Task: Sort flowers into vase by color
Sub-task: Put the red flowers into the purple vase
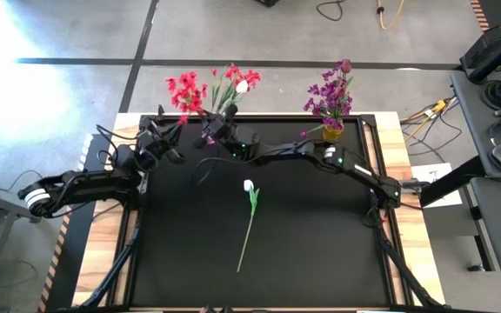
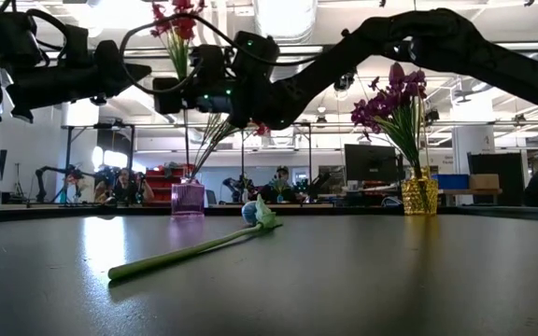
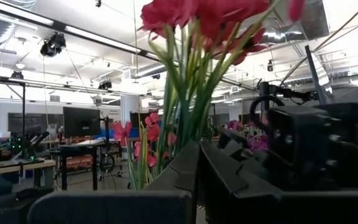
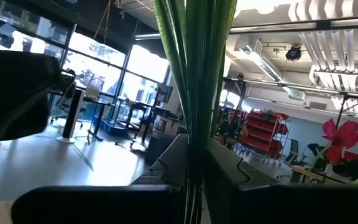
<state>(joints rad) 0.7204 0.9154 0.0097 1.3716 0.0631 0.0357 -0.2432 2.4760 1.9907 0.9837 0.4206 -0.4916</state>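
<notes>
The right arm reaches from the desk's (image 1: 181,261) right edge diagonally across to the far left, its right claw (image 1: 218,127) raised above the surface just beside the pink vase (image 2: 188,198). Its wrist view shows the two fingers (image 4: 229,165) closed on a bundle of green stems (image 4: 194,74) rising straight up between them. The left arm lies bent along the left edge, its left claw (image 1: 165,137) raised near the same vase, fingers (image 3: 225,171) pressed together with the red flowers (image 1: 188,90) just beyond them. One white tulip (image 1: 249,185) lies flat mid-desk, its long stem (image 1: 248,228) trailing toward the near edge. The purple flowers (image 1: 330,94) stand in a yellow vase (image 1: 332,131) at the far right edge. No readable writing shows anywhere
</notes>
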